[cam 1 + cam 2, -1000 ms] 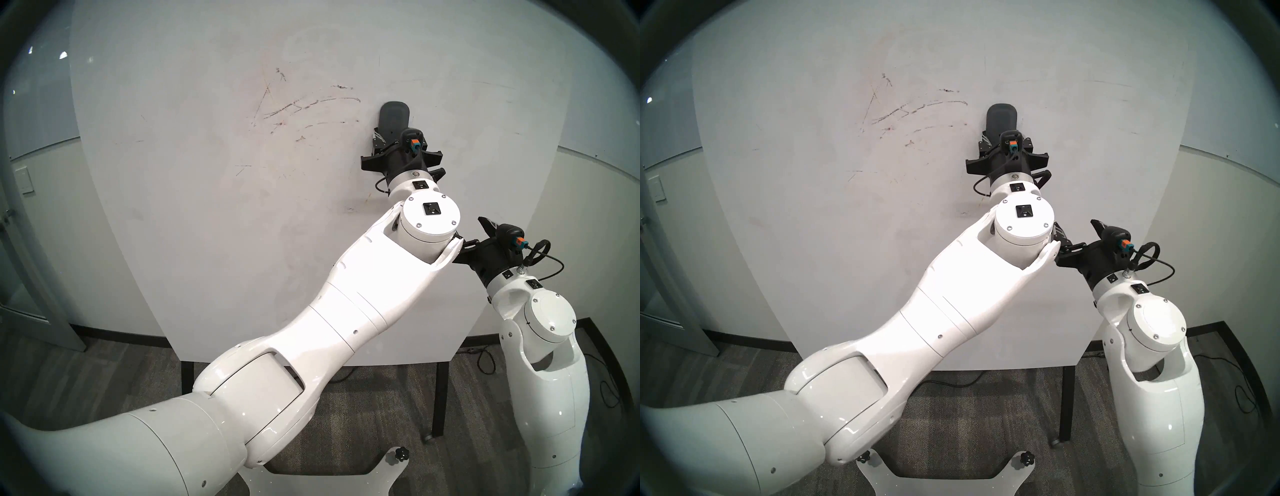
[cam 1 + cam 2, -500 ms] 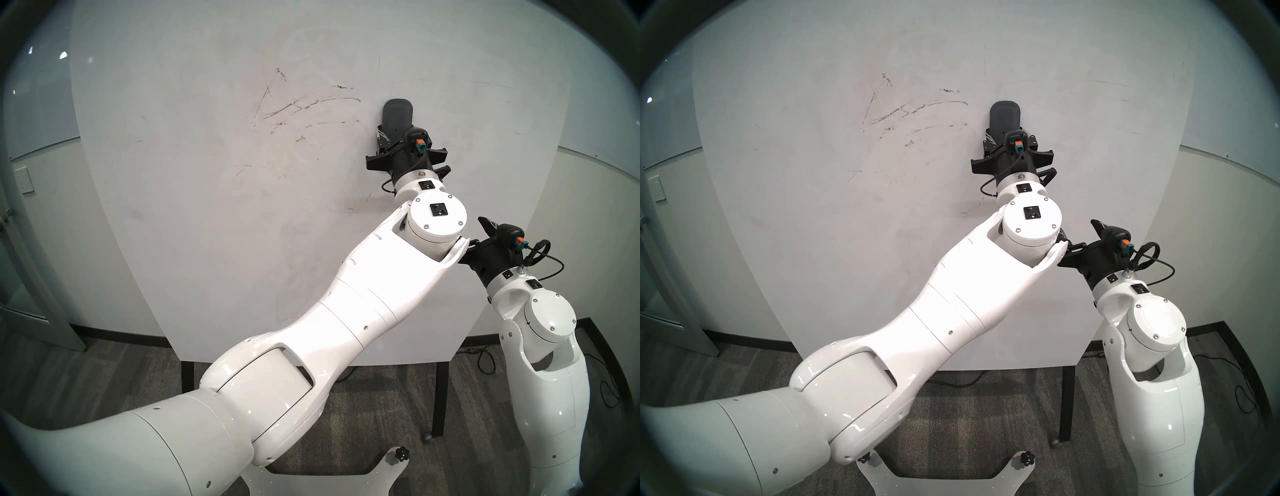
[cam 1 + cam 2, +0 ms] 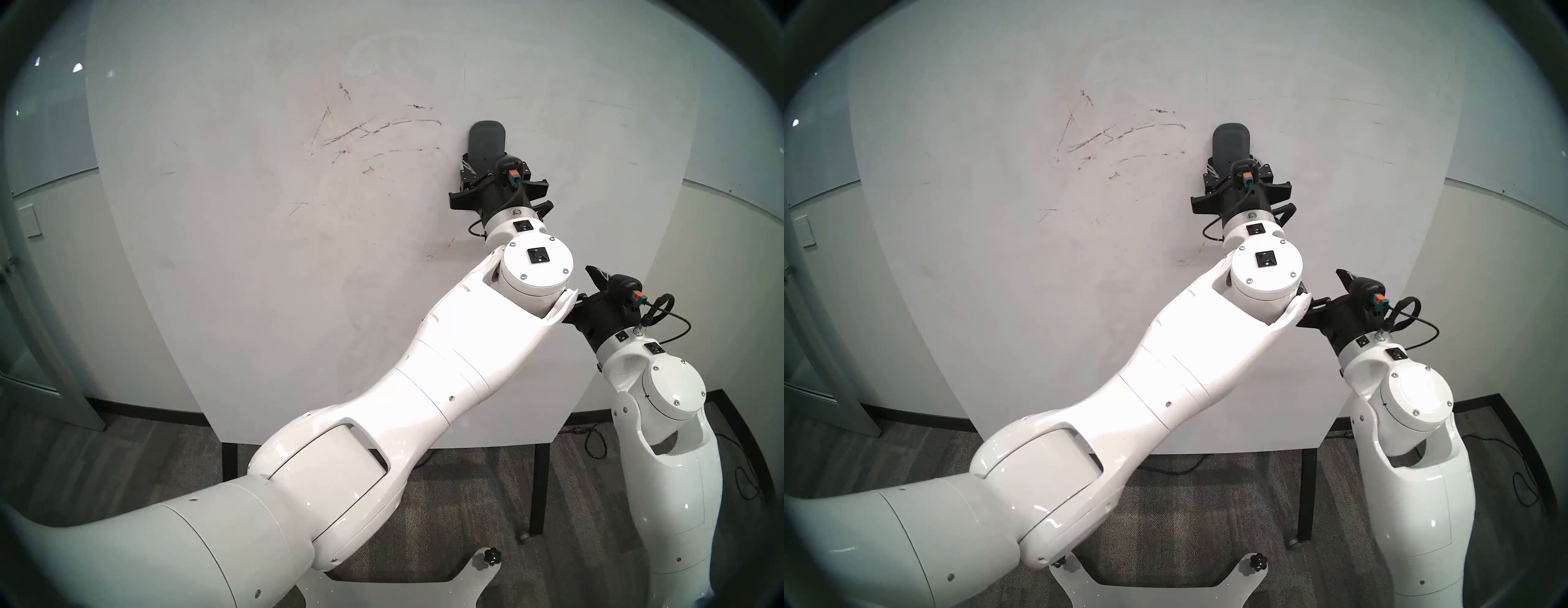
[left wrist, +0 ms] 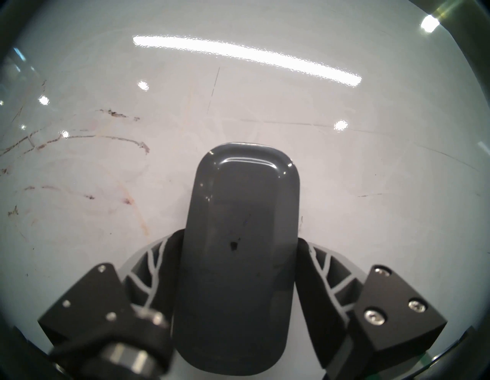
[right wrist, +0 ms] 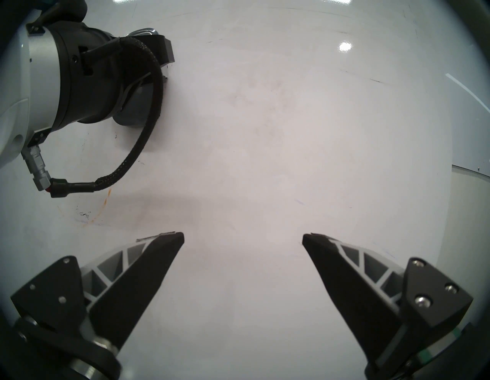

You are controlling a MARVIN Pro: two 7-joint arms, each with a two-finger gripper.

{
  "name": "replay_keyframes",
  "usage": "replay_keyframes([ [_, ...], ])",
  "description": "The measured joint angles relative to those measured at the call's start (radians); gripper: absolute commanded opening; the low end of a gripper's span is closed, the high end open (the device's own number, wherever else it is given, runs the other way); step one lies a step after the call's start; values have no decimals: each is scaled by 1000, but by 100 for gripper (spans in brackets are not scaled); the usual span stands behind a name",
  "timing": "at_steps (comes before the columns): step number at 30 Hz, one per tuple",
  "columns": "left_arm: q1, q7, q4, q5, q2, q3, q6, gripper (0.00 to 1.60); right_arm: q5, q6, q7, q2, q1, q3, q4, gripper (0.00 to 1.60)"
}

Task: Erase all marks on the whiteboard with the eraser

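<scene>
Grey patterned carpet floor (image 3: 127, 458) lies below. Dark baseboard (image 3: 140, 411) runs along the pale grey-white wall (image 3: 55, 237). White rectangular wall switch plate (image 3: 32, 220) is mounted at left, beside a grey door frame (image 3: 46, 339). Black cables (image 3: 594, 441) trail on the floor at right.

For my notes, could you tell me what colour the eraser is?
Dark grey and glossy, clearest in the left wrist view: the eraser.

grey eraser (image 3: 487, 140) upright against streaked whiteboard (image 3: 254, 276)
</scene>
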Motion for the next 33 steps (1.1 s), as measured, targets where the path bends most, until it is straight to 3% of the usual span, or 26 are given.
replay_keyframes([
  [3,-1,-4,-4,-3,1,0,0,160,0,0,0,0,0,0,0,160],
  [13,6,-28,-56,-26,20,2,19,160,0,0,0,0,0,0,0,160],
  [33,80,-11,-315,-13,83,40,88,160,0,0,0,0,0,0,0,160],
])
